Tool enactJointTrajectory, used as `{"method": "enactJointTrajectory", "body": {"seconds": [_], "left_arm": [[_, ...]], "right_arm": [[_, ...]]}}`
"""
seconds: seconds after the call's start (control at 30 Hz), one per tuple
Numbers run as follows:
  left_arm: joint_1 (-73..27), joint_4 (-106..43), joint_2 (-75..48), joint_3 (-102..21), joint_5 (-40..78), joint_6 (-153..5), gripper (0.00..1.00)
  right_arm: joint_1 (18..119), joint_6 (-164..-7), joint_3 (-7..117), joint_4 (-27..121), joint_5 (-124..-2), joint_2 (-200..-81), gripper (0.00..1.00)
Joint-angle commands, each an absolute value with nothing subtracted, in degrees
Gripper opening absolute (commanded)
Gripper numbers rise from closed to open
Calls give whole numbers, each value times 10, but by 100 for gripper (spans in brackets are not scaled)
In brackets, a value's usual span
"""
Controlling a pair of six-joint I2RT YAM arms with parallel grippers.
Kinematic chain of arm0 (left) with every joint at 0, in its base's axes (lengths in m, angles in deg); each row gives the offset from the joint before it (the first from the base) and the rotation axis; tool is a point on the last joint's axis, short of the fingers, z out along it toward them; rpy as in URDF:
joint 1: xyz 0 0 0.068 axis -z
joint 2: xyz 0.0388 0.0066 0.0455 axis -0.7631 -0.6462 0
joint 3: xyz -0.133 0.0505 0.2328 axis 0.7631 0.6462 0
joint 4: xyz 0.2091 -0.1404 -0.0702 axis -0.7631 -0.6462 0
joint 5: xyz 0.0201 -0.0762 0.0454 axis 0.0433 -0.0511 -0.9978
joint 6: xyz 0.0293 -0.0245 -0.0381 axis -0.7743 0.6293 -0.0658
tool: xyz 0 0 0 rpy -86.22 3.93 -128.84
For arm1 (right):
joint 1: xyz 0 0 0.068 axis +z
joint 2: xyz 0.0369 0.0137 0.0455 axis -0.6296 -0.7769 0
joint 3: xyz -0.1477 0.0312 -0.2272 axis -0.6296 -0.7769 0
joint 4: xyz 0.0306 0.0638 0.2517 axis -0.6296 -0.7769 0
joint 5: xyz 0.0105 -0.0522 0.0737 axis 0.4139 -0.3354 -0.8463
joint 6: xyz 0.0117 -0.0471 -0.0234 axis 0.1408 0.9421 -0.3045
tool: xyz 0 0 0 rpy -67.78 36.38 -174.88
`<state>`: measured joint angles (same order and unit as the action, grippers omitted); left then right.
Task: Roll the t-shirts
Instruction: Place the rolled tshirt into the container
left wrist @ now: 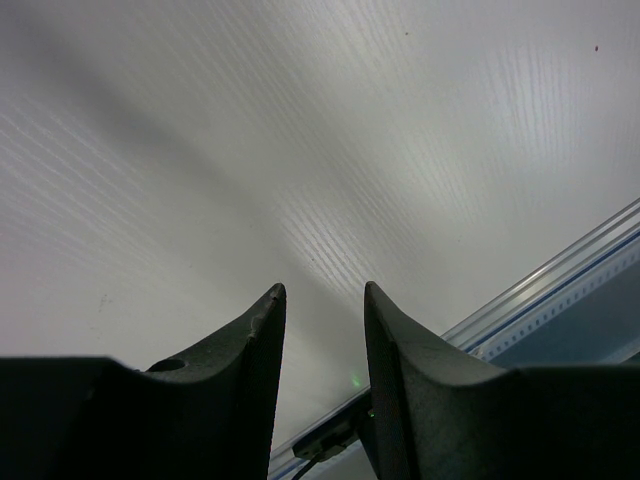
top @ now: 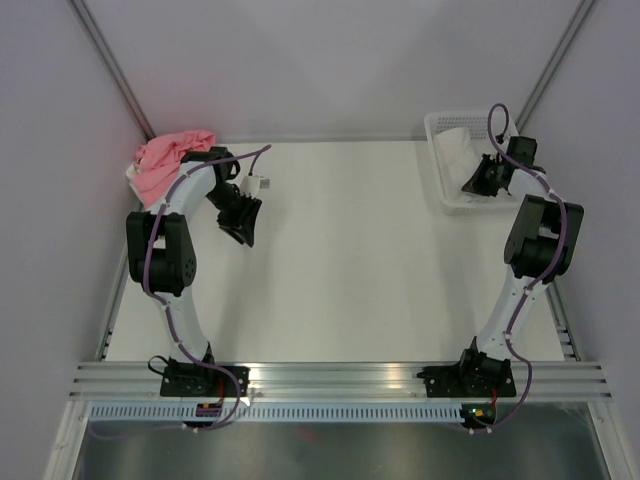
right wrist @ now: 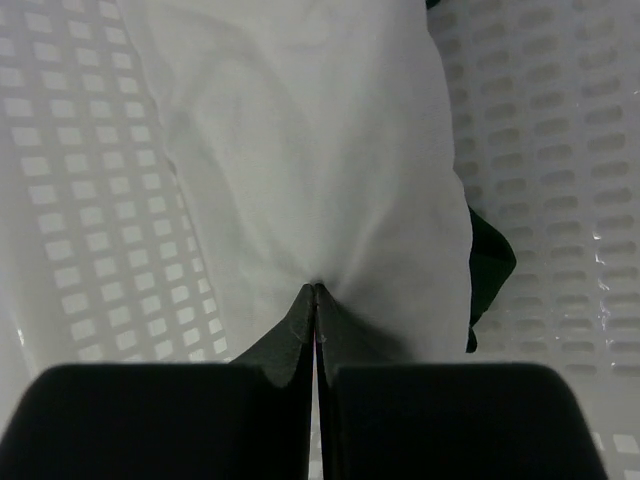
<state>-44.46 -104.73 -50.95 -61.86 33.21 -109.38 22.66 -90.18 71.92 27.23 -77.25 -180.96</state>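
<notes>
The pink tee [top: 170, 160] lies bunched in the counter's [top: 380, 260] far left corner, behind and to the left of the left jaws and pressed up against the left arm [top: 160, 250]. Only the top view shows it. In that view the left jaws point down and toward the near edge, over bare counter, well apart from any cloth. The left wrist view adds what the top view cannot resolve. The two dark fingertips [left wrist: 272, 300] stand apart, jaws open, with only the ribbed white counter [left wrist: 300, 120] in the gap. Beyond them to the right runs the metal rail [left wrist: 560, 275].

The right arm [top: 540, 240] reaches into the white mesh basket [top: 440, 130] at the far right corner. From above, the right jaws sit low inside it, with a pale tee [top: 458, 145] just to their left. Whether they grip it cannot be told there. The right wrist view settles that. The fingertips [right wrist: 300, 310] are pressed together, closed on a pinch of the pale tee [right wrist: 300, 150], and creases fan away from the pinch. The cloth stretches ahead of the jaws and fills the middle of the basket [right wrist: 70, 200]. Just right of the jaws a dark green tee [right wrist: 490, 260] peeks out from under the pale one's edge, a thing the top view hides. The cloth in view carries no legible print.
</notes>
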Motion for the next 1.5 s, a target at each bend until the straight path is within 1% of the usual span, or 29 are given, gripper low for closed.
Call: {"method": "enactJointTrajectory", "body": {"seconds": [0.0, 0.17, 0.33, 0.47, 0.5, 0.53, 0.63, 0.67, 0.7, 0.77, 0.8, 0.9, 1.0, 1.13, 1.27, 1.3, 1.37, 1.47], "left_arm": [[-446, -1039, -490, -625, 332, -1078, 43], [-446, -1039, -488, -625, 327, -1078, 43], [-446, -1036, -484, -618, 327, -1080, 43], [-446, -1033, -490, -625, 324, -1079, 43], [-446, -1033, -491, -631, 322, -1077, 43], [-446, -1033, -491, -636, 317, -1076, 43], [-446, -1024, -478, -647, 303, -1074, 43], [-445, -1015, -472, -646, 301, -1074, 43], [-445, -1013, -462, -645, 298, -1071, 43], [-445, -1004, -449, -638, 291, -1066, 44], [-445, -1000, -436, -633, 288, -1064, 44], [-445, -978, -414, -606, 289, -1059, 45], [-444, -962, -390, -580, 288, -1058, 45], [-445, -933, -364, -543, 291, -1052, 45], [-445, -903, -332, -508, 299, -1040, 45], [-444, -899, -328, -496, 303, -1037, 45], [-445, -889, -317, -483, 308, -1034, 45], [-445, -875, -306, -459, 321, -1028, 45]], "right_arm": [[221, -920, 732, 296, -770, -1828, 0], [221, -927, 754, 289, -780, -1854, 0], [221, -909, 746, 279, -766, -1820, 0], [219, -900, 772, 262, -781, -1799, 0], [221, -890, 775, 261, -782, -1781, 1], [223, -880, 780, 262, -777, -1769, 4], [241, -849, 768, 277, -747, -1707, 43], [247, -844, 759, 286, -744, -1688, 97], [250, -843, 731, 310, -743, -1647, 98], [250, -846, 695, 334, -746, -1606, 98], [250, -848, 658, 350, -747, -1565, 98], [254, -850, 593, 363, -738, -1485, 98], [260, -860, 476, 379, -727, -1411, 98], [265, -889, 374, 360, -690, -1325, 98], [267, -915, 281, 332, -641, -1215, 98], [268, -921, 247, 327, -625, -1198, 98], [268, -930, 220, 318, -609, -1159, 98], [269, -950, 179, 310, -587, -1136, 98]]}}
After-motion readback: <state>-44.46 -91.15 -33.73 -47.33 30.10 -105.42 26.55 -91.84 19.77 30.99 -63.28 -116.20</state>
